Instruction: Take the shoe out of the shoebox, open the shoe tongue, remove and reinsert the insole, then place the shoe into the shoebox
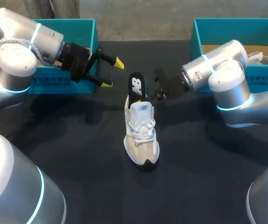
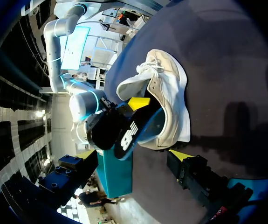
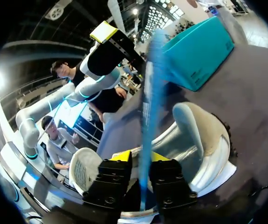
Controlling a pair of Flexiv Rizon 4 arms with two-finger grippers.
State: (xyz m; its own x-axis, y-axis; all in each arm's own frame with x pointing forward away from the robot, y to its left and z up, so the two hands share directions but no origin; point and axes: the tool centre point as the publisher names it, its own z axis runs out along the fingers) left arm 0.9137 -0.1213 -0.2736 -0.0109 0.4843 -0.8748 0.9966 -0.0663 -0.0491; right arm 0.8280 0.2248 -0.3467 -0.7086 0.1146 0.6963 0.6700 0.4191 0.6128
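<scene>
The lower end of the insole [image 1: 135, 86] is hidden inside the shoe [image 1: 142, 135]. In the head view the tips of the right hand [image 1: 159, 87] are masked, and the right shoebox [image 1: 203, 32] is cut off.

A white logo marked the black insole [image 1: 136, 86] and a blue one the tongue of the shoe [image 1: 142, 136]. Print on the shoebox [image 1: 45, 82] was unreadable.

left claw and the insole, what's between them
Nothing but bare table; the head view shows the left claw apart from the insole.
</scene>
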